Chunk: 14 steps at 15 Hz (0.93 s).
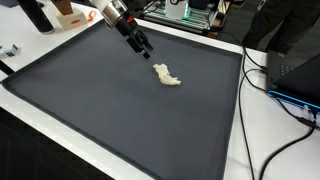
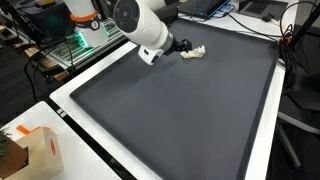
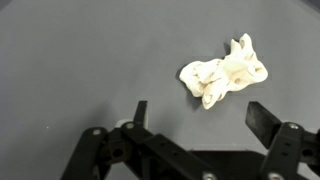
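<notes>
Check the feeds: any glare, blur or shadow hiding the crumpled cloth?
Wrist view: cloth sharp, evenly lit, only a faint shadow under it; open gripper dark and slightly soft. In both exterior views: cloth small and coarse, but no glare on the mat.

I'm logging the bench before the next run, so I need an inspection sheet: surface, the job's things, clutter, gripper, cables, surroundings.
Surface: dark grey mat lying flat on a white table; no spills seen.
Job's things: one crumpled cream cloth lying on the mat, not touched by the gripper.
Clutter: nothing seen on the mat.
Grippers: gripper open and empty, hanging just short of the cloth.
Cables: black cables trail over the table beside the mat.
Surroundings: cardboard box off one mat corner; electronics beyond the far edge.
</notes>
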Tool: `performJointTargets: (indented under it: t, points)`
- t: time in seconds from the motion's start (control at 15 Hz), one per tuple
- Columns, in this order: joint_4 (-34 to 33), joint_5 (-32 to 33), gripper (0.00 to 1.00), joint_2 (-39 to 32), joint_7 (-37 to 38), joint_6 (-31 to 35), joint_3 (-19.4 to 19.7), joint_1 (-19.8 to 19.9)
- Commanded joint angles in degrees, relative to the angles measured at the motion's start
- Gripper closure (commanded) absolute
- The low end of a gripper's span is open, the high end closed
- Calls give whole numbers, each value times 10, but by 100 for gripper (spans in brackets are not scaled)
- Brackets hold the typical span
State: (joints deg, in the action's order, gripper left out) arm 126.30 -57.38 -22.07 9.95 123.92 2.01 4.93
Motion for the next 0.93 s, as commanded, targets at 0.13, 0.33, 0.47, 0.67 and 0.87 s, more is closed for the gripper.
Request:
performJointTargets:
  t: [0.13,0.33,0.47,0.67,0.87]
  points:
    - [-40,-7,0,-53,7,-51,12,9]
    - [-59,-10,0,-72,13,-65,14,11]
    - [-73,-7,0,-83,24,-77,16,12]
    - [-95,-2,0,-99,49,-102,18,12]
    - [-119,3,0,-112,73,-115,21,7]
